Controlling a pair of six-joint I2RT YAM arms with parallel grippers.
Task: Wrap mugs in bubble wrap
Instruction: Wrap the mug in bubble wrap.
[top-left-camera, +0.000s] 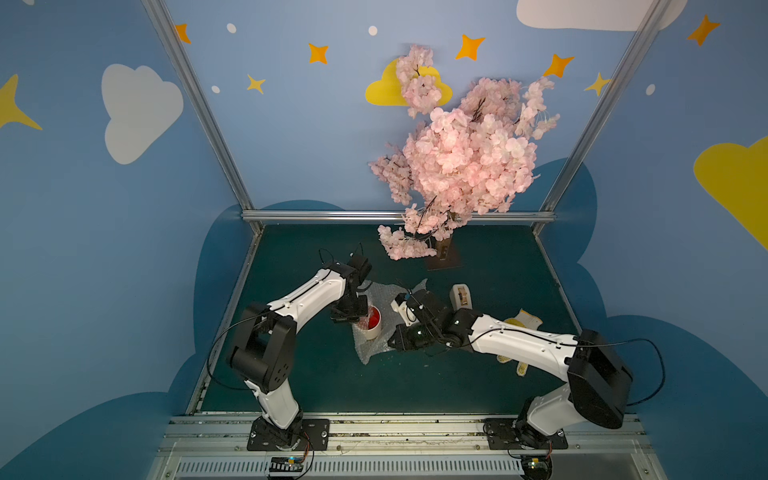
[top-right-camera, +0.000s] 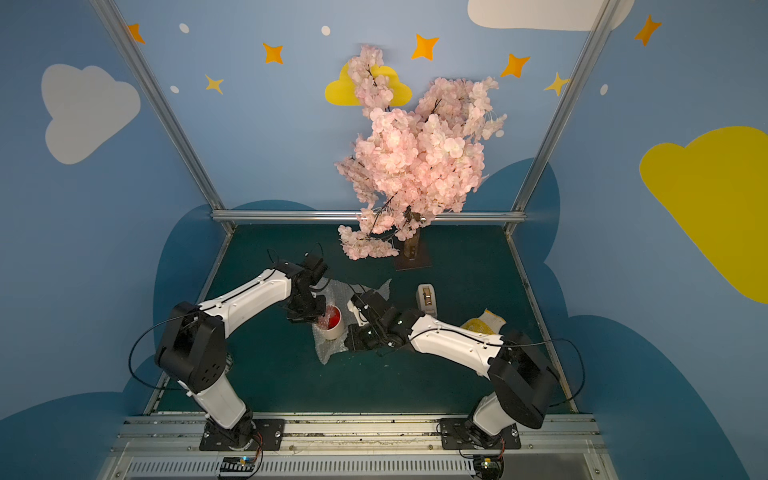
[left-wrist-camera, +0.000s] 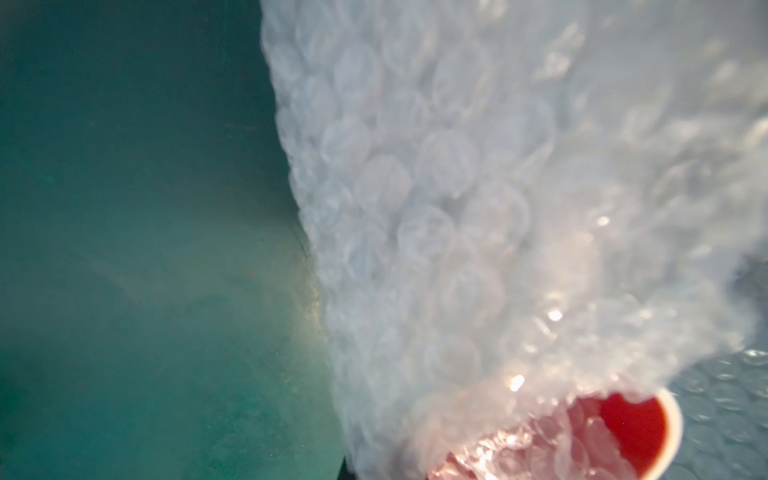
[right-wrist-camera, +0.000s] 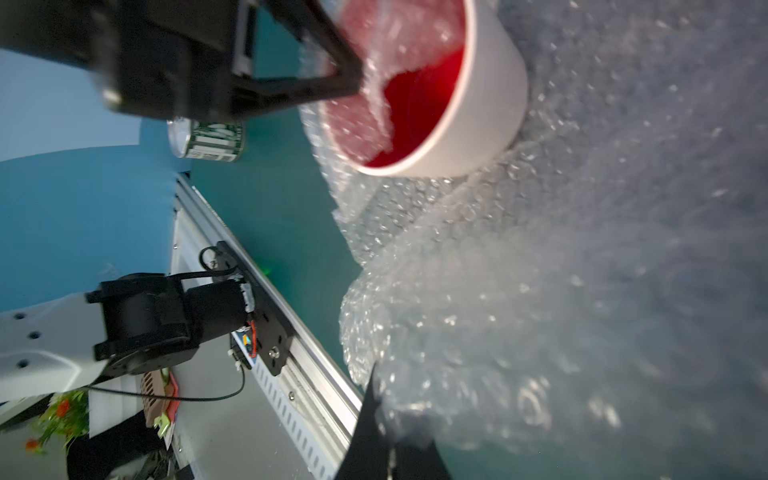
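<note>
The mug (top-left-camera: 372, 323) (top-right-camera: 333, 323) stands upright on the bubble wrap (top-left-camera: 369, 353) (top-right-camera: 328, 353), cream outside and red inside. My left gripper (top-left-camera: 358, 318) (right-wrist-camera: 353, 85) is at the mug's left rim, shut on a flap of bubble wrap pulled over the rim into the red inside. In the left wrist view that bubble wrap (left-wrist-camera: 436, 208) covers the jaws, with the mug (left-wrist-camera: 648, 424) showing below it. My right gripper (top-left-camera: 390, 341) (right-wrist-camera: 384, 415) is low, just right of the mug, shut on a raised fold of the bubble wrap (right-wrist-camera: 519, 311).
A cream tape dispenser (top-left-camera: 460, 296) (top-right-camera: 427, 297) stands right of the wrap. A yellow-and-white glove (top-left-camera: 524, 320) (top-right-camera: 485, 322) lies under my right arm. A pink blossom tree (top-left-camera: 457, 166) stands at the back. A green-labelled can (right-wrist-camera: 210, 141) shows beyond the left gripper.
</note>
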